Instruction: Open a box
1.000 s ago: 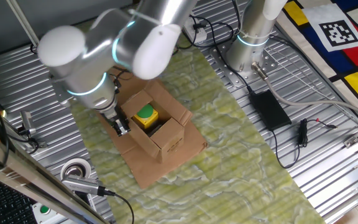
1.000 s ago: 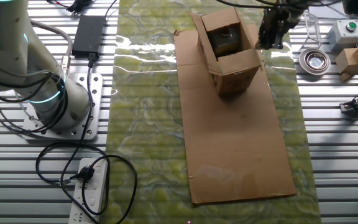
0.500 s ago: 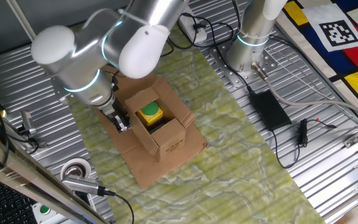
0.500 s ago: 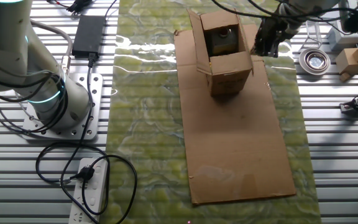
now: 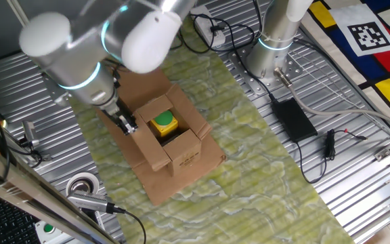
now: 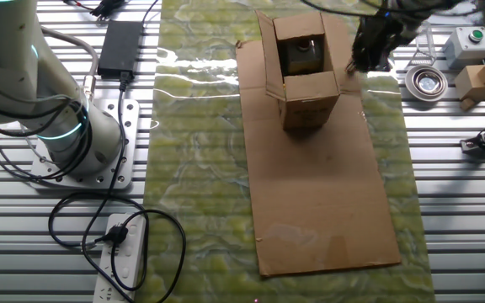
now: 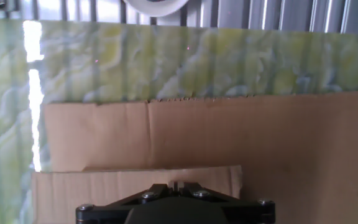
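Brown corrugated cardboard is seen in the box (image 5: 170,139), with a yellow and green object (image 5: 162,125) shown inside it. A larger sheet (image 6: 322,194) of the same plain brown is laid beneath. The mat (image 6: 200,143) is marbled in pale green, yellow and white. The table (image 6: 453,219) is ribbed in silver-grey metal. The arm (image 5: 80,51) is finished in white and silver, with a glowing cyan ring. A black-and-white square marker (image 5: 367,35) is set among red, yellow and blue blocks.
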Controlling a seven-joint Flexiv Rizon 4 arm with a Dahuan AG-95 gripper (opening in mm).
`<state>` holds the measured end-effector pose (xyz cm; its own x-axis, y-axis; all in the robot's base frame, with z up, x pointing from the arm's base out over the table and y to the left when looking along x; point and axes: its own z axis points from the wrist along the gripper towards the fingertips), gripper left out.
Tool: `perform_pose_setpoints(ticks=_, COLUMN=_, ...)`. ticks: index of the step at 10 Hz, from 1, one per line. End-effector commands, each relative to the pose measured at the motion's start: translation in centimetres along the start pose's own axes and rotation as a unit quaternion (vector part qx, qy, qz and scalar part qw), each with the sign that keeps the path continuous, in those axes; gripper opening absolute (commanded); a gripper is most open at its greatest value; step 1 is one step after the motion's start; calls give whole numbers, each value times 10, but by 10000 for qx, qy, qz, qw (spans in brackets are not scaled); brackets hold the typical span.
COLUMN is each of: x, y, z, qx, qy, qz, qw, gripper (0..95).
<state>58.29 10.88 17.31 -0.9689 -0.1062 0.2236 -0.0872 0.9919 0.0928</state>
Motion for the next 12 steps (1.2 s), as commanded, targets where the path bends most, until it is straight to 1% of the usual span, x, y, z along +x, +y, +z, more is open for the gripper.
perform_pose_setpoints(ticks=1, x=7, y=5, z=-4, qx=-170, qy=209, qz=500, qw=9984, gripper=0)
perform_pose_setpoints(ticks=2, x=13, y=8, z=-1, qx=-234, qy=215, qz=573, qw=9979, gripper=0)
perform_pose_setpoints(ticks=3, x=18, y=10, z=3, qx=-254, qy=206, qz=601, qw=9977, gripper=0)
perform_pose_setpoints(ticks=5, x=34, y=18, z=19, qx=-282, qy=201, qz=692, qw=9970, gripper=0)
perform_pose_setpoints(ticks=6, x=39, y=17, z=25, qx=-287, qy=184, qz=691, qw=9970, gripper=0)
perform_pose_setpoints(ticks=7, x=48, y=13, z=35, qx=-323, qy=128, qz=661, qw=9972, gripper=0)
perform_pose_setpoints(ticks=8, x=54, y=9, z=43, qx=-328, qy=86, qz=622, qw=9975, gripper=0)
perform_pose_setpoints(ticks=10, x=61, y=4, z=49, qx=-279, qy=33, qz=484, qw=9984, gripper=0)
perform_pose_setpoints(ticks=12, x=62, y=0, z=47, qx=-128, qy=22, qz=283, qw=9995, gripper=0)
